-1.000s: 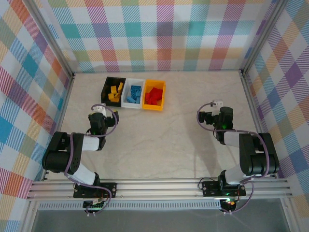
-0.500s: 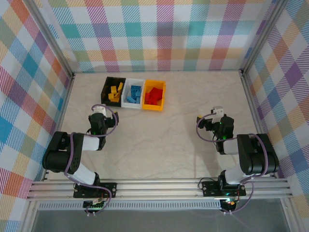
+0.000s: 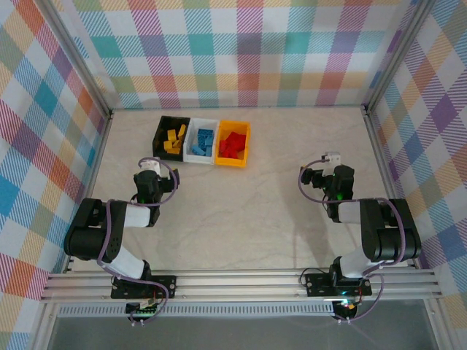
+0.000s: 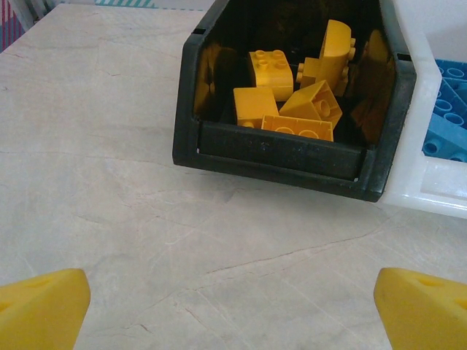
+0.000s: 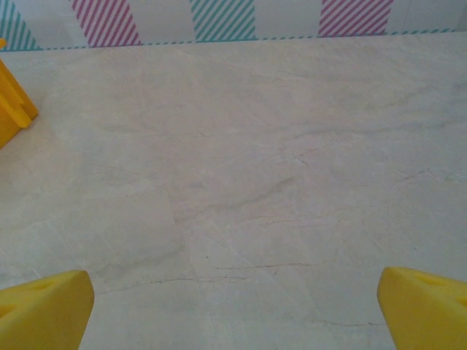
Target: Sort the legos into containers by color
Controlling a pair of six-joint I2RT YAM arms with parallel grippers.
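Observation:
Three containers stand side by side at the back left of the table. The black bin [image 3: 157, 137] holds yellow legos [image 3: 174, 138], the white bin [image 3: 198, 161] blue legos [image 3: 201, 142], and the yellow-orange bin [image 3: 230, 164] red legos [image 3: 233, 144]. My left gripper [image 3: 149, 165] is open and empty just in front of the black bin [image 4: 277, 149], whose yellow legos [image 4: 292, 109] lie piled inside. The white bin [image 4: 427, 186] shows at the right edge of the left wrist view. My right gripper [image 3: 330, 162] is open and empty over bare table at the right.
Metal-framed walls with a plaid pattern close in the marble-look table [image 3: 241, 211] on three sides. A corner of the yellow-orange bin [image 5: 11, 109] shows at the left edge of the right wrist view. Both arm bases sit on the rail at the near edge.
The right arm's wrist drew back toward its base, then came a little forward again. The left arm and the bins have not moved.

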